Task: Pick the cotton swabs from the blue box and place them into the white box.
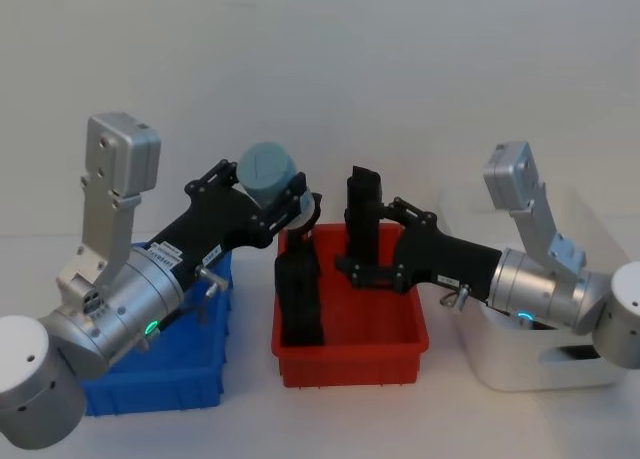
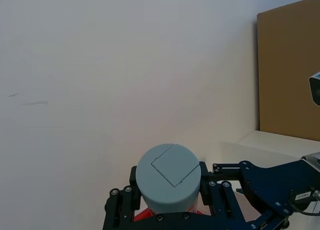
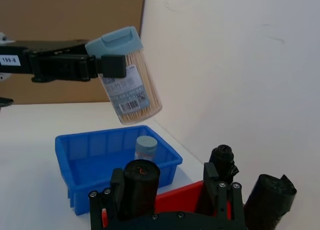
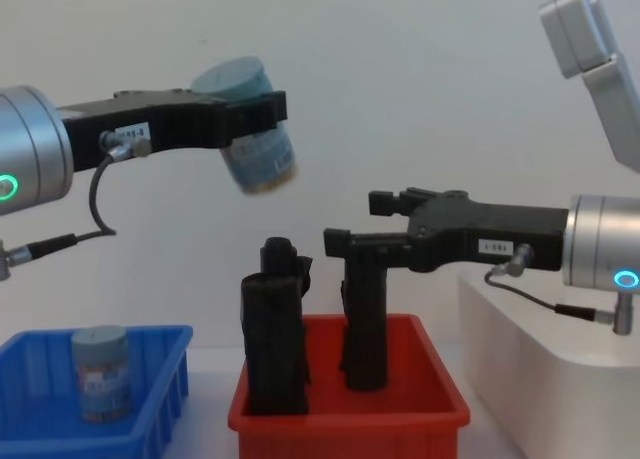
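My left gripper (image 4: 250,109) is shut on a cotton swabs tub (image 4: 258,139) near its pale blue-grey lid (image 1: 268,172). The tub hangs tilted in the air, above the gap between the blue box (image 1: 160,384) and the red bin. Another cotton swabs tub (image 4: 100,371) stands upright in the blue box (image 4: 165,394), also seen from the right wrist (image 3: 146,147). The white box (image 1: 540,364) sits at the far right, under my right arm. My right gripper (image 1: 362,264) is open over the red bin; a black roll (image 3: 141,182) stands against one finger, with a gap to the other.
The red bin (image 1: 350,364) sits between the blue and white boxes and holds tall black rolls (image 4: 272,329). The right arm reaches across it from over the white box (image 4: 540,379). A plain wall stands close behind the bins.
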